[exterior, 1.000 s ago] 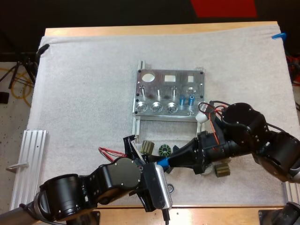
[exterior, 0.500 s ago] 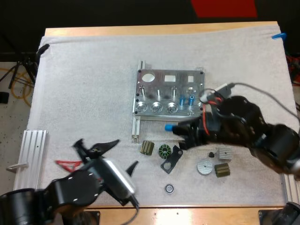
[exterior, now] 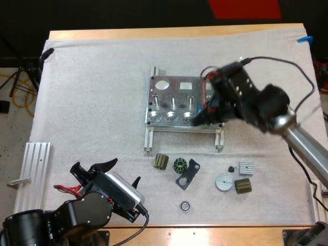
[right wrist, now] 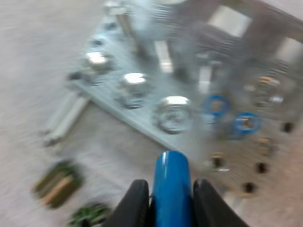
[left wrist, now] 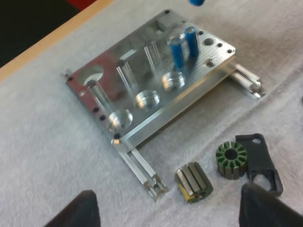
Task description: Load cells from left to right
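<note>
Right gripper (right wrist: 169,201) pinches a blue cell (right wrist: 171,182) upright above the metal fixture's (exterior: 174,91) near edge, apparently to align it with an empty recess (right wrist: 174,113). Left gripper (exterior: 95,168), fingers spread and empty, sits by the desk's near-left corner, clear of the work.

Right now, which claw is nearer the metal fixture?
Right. The right claw, gripping a blue cylinder, is at the fixture, by its near right edge; the left claw is open near the mat's near edge, far from it.
</note>
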Robot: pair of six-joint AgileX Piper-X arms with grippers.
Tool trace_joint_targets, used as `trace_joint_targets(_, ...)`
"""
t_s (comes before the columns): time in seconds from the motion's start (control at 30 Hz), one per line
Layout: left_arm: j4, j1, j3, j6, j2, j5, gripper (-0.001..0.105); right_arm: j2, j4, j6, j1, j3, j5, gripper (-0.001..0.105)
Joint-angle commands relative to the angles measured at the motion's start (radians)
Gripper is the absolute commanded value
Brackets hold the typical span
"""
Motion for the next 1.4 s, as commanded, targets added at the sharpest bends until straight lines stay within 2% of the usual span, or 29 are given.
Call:
trace_joint_targets(0.0,-0.008,-0.001,0.004,-0.031,-0.004,-0.024,0.062,0.017,0.016,-0.018,-0.027,-0.016,0.006,0.0)
trace_joint_targets(0.23,-0.011,-0.001,0.025,-0.052,-0.004,-0.058,0.062,0.138,0.021,-0.063,-0.087,-0.024,0.006,0.0)
trace_joint_targets(0.57,-0.068,-0.001,0.025,-0.052,-0.004,-0.064,0.062,0.239,0.017,-0.112,-0.087,-0.024,0.146,0.0)
trace_joint_targets(0.7,-0.069,-0.001,0.025,-0.044,-0.004,-0.064,0.062,0.256,-0.005,-0.147,-0.087,-0.024,0.15,0.0)
trace_joint_targets(1.37,-0.069,-0.001,0.025,-0.045,-0.004,-0.064,0.062,0.314,-0.032,-0.152,-0.087,-0.024,0.154,0.0)
